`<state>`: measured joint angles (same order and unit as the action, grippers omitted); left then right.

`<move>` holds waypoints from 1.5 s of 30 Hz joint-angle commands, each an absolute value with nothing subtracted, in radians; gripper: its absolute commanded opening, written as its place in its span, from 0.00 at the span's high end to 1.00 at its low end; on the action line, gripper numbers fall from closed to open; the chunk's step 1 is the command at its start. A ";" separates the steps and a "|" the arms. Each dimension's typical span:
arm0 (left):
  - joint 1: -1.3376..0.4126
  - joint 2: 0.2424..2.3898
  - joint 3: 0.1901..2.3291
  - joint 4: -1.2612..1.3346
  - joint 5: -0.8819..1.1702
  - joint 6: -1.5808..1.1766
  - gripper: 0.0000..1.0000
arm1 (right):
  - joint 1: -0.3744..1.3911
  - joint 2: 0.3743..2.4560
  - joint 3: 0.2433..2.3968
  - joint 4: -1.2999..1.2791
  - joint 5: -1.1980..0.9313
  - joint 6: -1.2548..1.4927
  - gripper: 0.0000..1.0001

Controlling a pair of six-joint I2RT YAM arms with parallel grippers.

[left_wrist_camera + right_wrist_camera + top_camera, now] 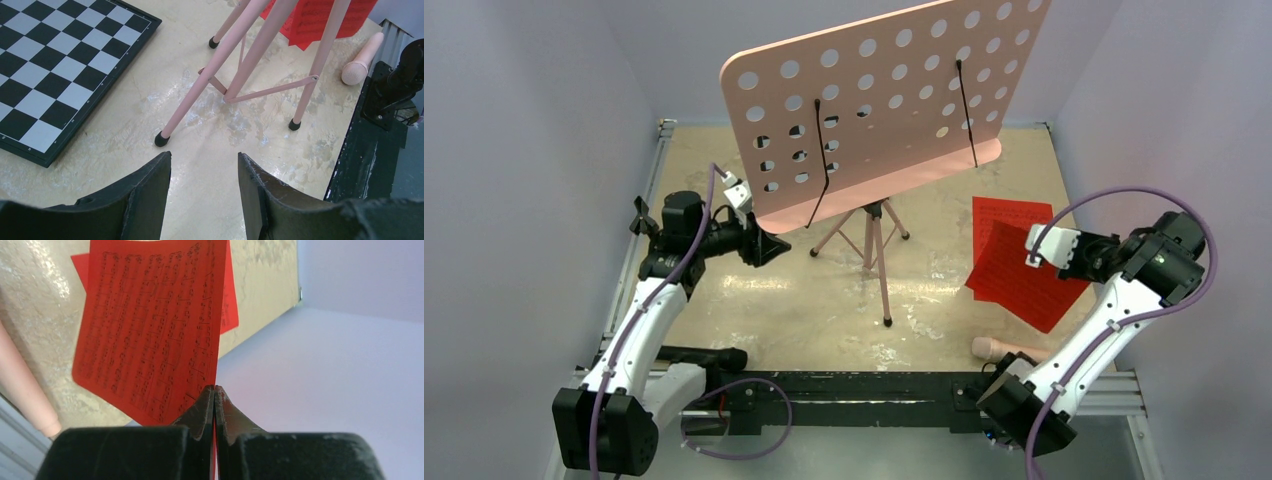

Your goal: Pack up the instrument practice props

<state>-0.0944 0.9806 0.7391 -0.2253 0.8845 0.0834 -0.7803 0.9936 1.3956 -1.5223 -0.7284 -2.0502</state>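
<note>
My right gripper (214,390) is clenched on the edge of one red sheet (150,330), held up over the right side of the table (764,310); thin pinch, could slip or crease. Left gripper (204,156) spread, empty, beside music stand (884,100); a bump could topple it

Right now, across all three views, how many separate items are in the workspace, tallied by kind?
pink hole-perforated music stand on thin tripod legs: 1
red printed paper sheets: 2 that I can tell apart, one pinched in the right gripper
peach tube: 1
black-and-white chessboard: 1
Total: 5
</note>
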 commanded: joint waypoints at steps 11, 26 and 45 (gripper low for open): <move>-0.115 0.991 0.772 -0.221 0.865 0.142 0.44 | -0.853 0.961 1.189 -1.416 -0.794 -2.377 1.00; -0.117 0.996 0.820 -0.306 0.851 0.186 0.44 | -0.645 0.971 0.880 -0.631 -0.706 -1.832 1.00; -0.117 0.964 0.843 -0.418 0.818 0.234 0.44 | -0.495 1.368 0.998 -0.303 -0.485 -1.723 1.00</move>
